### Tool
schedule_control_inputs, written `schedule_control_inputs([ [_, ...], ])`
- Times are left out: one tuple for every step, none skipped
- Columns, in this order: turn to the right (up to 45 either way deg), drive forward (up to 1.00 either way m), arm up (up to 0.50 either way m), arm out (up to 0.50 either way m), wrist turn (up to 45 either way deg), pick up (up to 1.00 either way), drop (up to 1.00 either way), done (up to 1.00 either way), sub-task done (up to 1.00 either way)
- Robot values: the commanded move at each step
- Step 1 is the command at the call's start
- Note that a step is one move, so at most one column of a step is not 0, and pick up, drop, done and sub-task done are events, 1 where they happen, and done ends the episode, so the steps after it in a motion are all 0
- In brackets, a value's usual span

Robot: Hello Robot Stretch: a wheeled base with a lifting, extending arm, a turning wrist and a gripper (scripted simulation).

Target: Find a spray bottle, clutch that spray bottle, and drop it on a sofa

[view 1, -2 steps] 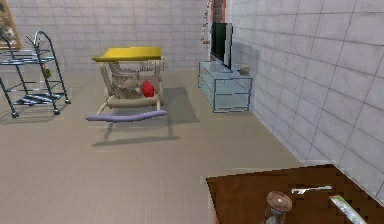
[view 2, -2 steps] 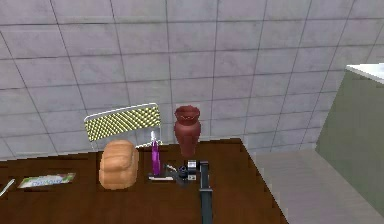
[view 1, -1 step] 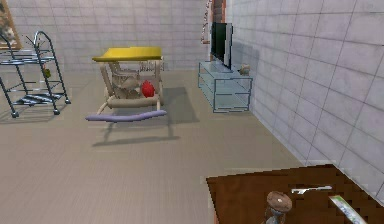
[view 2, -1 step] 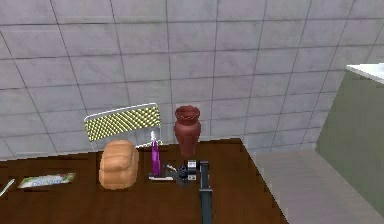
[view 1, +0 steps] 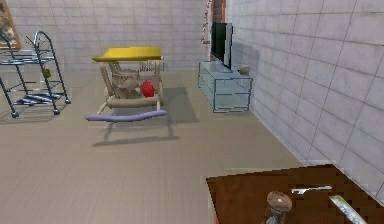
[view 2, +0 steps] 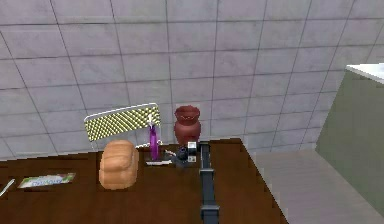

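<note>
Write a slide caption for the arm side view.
Stretch's gripper near a slim purple bottle on a dark wooden table, between a bread loaf and a dark red vase.

Illumination: bright, diffuse and even across the room. The floor [view 1: 120, 170] reads as a uniform mid beige from near to far.

Shadows: a soft-edged grey shadow lies on the floor under and to the right of the rocking chair [view 1: 127, 95], which suggests light from above and somewhat from the left. A fainter shadow lies at the foot of the television stand [view 1: 225, 87].

Surfaces: the tiled wall [view 2: 200, 60] behind the worktop [view 2: 90, 205] is lit evenly. The dark brown worktop is one of the darkest surfaces in the scene.

Distortion: at the far left, the uprights of the wire rack [view 1: 30, 75] lean in the picture only.
</note>
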Motion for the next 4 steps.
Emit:
schedule_control_inputs([
  [0.0, 0.0, 0.36, 0.0, 0.0, 0.0, 0.0, 0.0, 0.0],
  [0.0, 0.0, 0.0, 0.0, -45.0, 0.0, 0.0, 0.0, 0.0],
  [0.0, 0.0, 0.0, 0.0, -39.0, 0.0, 0.0, 0.0, 0.0],
  [0.0, 0.0, 0.0, -0.46, 0.0, 0.0, 0.0, 0.0, 0.0],
])
